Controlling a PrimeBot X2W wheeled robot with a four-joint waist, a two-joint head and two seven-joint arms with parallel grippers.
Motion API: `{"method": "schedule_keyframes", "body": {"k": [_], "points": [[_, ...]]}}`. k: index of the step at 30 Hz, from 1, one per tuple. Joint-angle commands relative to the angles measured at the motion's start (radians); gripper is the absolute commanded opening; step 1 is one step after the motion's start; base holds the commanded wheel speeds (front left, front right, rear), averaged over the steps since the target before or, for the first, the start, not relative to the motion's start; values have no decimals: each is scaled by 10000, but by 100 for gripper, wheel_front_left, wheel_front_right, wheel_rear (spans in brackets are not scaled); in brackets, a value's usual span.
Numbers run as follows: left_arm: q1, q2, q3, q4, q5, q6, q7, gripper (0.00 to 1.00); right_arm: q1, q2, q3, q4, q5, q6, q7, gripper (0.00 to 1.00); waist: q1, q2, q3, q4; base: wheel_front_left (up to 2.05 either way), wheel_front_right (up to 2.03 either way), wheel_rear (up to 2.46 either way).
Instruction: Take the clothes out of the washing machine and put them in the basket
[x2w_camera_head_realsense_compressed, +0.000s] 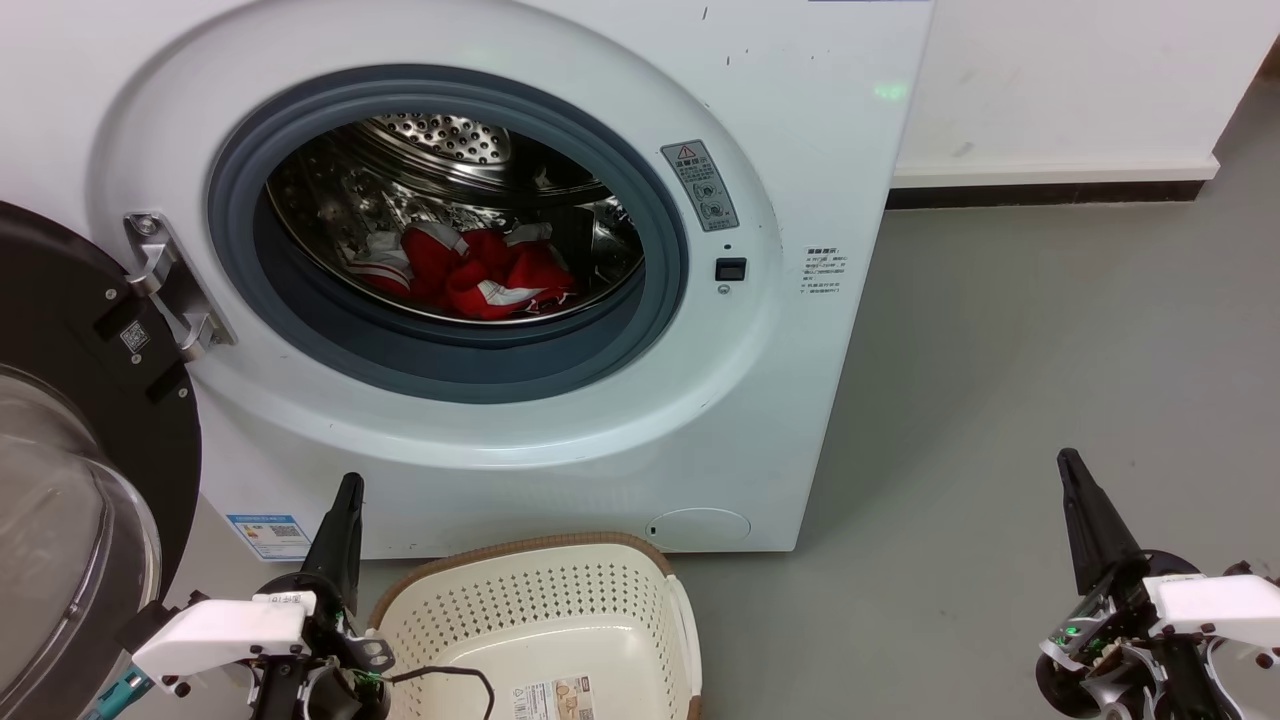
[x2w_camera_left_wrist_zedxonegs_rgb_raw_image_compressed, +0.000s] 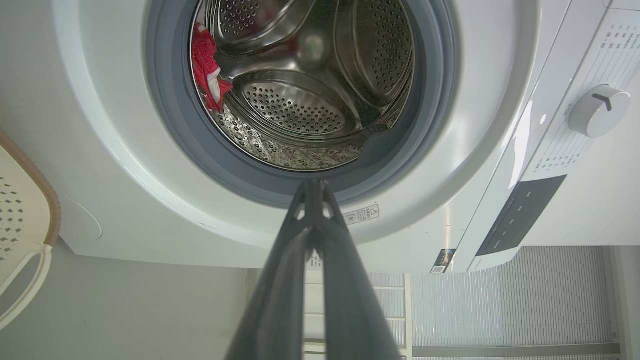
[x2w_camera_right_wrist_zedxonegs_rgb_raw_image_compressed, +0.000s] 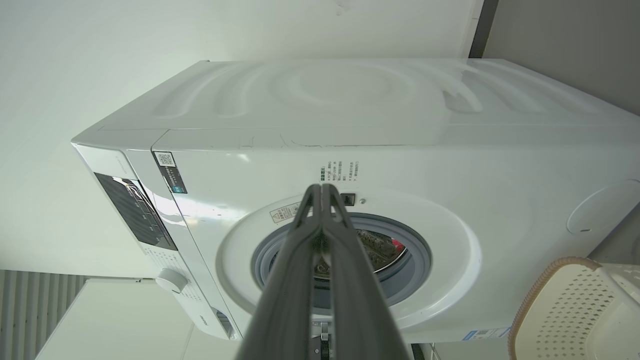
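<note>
At the far left of the head view we see the black-framed glass door (x2w_camera_head_realsense_compressed: 70, 400) swung wide open on its steel hinge (x2w_camera_head_realsense_compressed: 170, 290). Just right of it, low in the frame, the left gripper (x2w_camera_head_realsense_compressed: 349, 485) stands with its dark fingers pointing up at the washing machine (x2w_camera_head_realsense_compressed: 560, 460). In the left wrist view those fingers (x2w_camera_left_wrist_zedxonegs_rgb_raw_image_compressed: 300, 250) are pressed together at the tips and hold nothing, aimed at the lower rim of the grey porthole ring (x2w_camera_left_wrist_zedxonegs_rgb_raw_image_compressed: 170, 115).

Inside the perforated steel drum (x2w_camera_head_realsense_compressed: 450, 135) lie the clothes (x2w_camera_head_realsense_compressed: 470, 270), a crumpled red bundle with white trim resting on the drum's bottom. Its long axis runs left to right across the opening, and no end points out toward us. Neither gripper touches it.

On the grey floor (x2w_camera_head_realsense_compressed: 1000, 400) below the porthole sits the basket (x2w_camera_head_realsense_compressed: 540, 545), close against the machine's front, its rounded end toward the machine. Its length appears to run back toward the robot, though the bottom edge cuts it off. We see a paper label (x2w_camera_head_realsense_compressed: 555, 700) on its floor and no clothing in the part in view.

At the far right, well apart from machine and basket, the right gripper (x2w_camera_head_realsense_compressed: 1068, 458) points up and slightly left. In the right wrist view its fingers (x2w_camera_right_wrist_zedxonegs_rgb_raw_image_compressed: 345, 260) meet at the tips, closed on nothing, pointing at the machine's front above the porthole.
</note>
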Motion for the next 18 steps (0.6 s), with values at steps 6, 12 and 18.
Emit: {"method": "schedule_keyframes", "body": {"k": [6, 12, 18], "points": [[-99, -10, 12, 3, 7, -26, 24, 0, -131, 27, 8, 11, -45, 0, -15, 0, 0, 0, 0, 0, 0, 0, 0], [-99, -10, 12, 3, 7, -24, 24, 0, -131, 27, 8, 11, -45, 0, -15, 0, 0, 0, 0, 0, 0, 0, 0], [32, -6, -20, 63, -1, 0, -11, 100, 40, 2, 4, 49, 3, 0, -11, 100, 0, 0, 0, -1, 0, 0, 0]]}}
